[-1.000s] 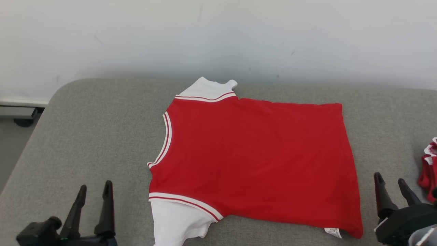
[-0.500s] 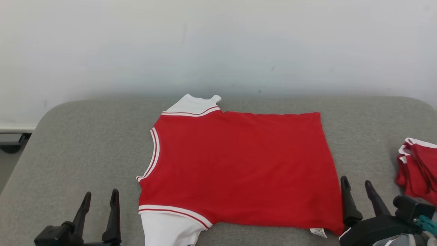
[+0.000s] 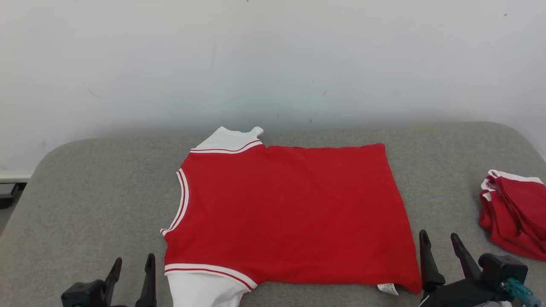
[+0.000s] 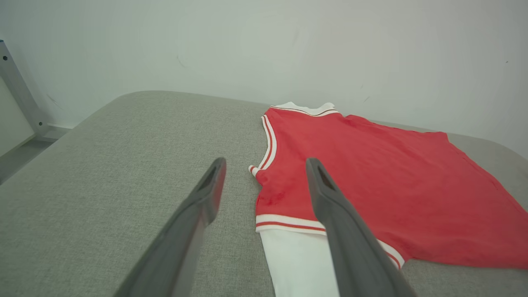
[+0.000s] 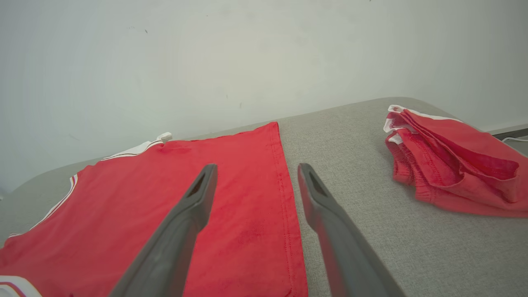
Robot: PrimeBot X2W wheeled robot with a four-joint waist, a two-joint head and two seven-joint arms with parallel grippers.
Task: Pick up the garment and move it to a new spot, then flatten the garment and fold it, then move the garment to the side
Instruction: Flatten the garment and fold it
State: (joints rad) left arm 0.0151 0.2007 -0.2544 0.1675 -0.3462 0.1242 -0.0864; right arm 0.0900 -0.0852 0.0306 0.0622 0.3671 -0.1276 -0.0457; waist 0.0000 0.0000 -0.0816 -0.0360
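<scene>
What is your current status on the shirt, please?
Left gripper, right gripper open, empty. Red shirt flat on cushion, unfolded. Second red garment bunched at right, apart.

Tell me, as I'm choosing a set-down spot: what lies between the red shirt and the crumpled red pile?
Bare grey cushion separates the red shirt from the crumpled pile in the head view; the open right gripper is at that gap's near end.

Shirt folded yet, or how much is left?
Not yet. The shirt lies flat on the cushion, so flattening looks done. The left gripper and right gripper are open, holding nothing. Folding and moving it aside are left.
</scene>
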